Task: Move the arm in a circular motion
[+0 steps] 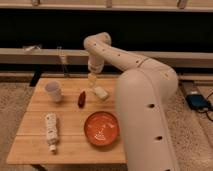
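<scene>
The cream-white arm point(142, 95) of thick rounded segments with small dark holes rises from the lower right, bends at an elbow at the top centre and points down over the back of the wooden table point(35, 107). Its pale gripper point(92, 79) hangs just above the table's far edge, above and left of a small white block point(101, 92). Nothing shows between its tips.
On the table stand a white cup point(53, 91), a dark red object point(81, 99), an orange-red bowl point(101, 128) and a lying white bottle point(51, 131). A low ledge point(30, 55) runs behind the table. A dark device point(198, 101) lies on the floor at the right.
</scene>
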`<state>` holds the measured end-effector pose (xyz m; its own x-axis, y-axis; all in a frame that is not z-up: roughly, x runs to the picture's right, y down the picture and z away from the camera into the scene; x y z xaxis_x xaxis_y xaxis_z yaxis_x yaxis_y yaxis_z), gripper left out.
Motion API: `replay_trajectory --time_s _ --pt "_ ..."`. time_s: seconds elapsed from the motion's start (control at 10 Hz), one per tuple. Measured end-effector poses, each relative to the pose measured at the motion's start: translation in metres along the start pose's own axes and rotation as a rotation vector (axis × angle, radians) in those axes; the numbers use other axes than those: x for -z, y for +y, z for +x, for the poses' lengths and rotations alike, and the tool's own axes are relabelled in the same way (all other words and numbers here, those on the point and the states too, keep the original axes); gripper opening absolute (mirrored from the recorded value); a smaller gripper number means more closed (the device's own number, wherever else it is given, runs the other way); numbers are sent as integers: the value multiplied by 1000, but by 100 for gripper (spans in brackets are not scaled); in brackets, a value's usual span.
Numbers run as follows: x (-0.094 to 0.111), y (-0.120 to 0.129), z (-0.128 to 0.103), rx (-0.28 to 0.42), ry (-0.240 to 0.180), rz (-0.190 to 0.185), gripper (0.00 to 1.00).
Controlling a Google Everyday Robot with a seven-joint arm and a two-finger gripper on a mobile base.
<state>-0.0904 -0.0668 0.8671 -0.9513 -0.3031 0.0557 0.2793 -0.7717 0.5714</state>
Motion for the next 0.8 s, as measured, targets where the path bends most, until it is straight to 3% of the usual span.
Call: replay_trajectory --time_s 0.2,0.4,0.8 --pt "5 -27 43 103 14 10 80" --pt "15 -65 69 190 32 18 80" --pt "51 -161 84 382 53 59 80"
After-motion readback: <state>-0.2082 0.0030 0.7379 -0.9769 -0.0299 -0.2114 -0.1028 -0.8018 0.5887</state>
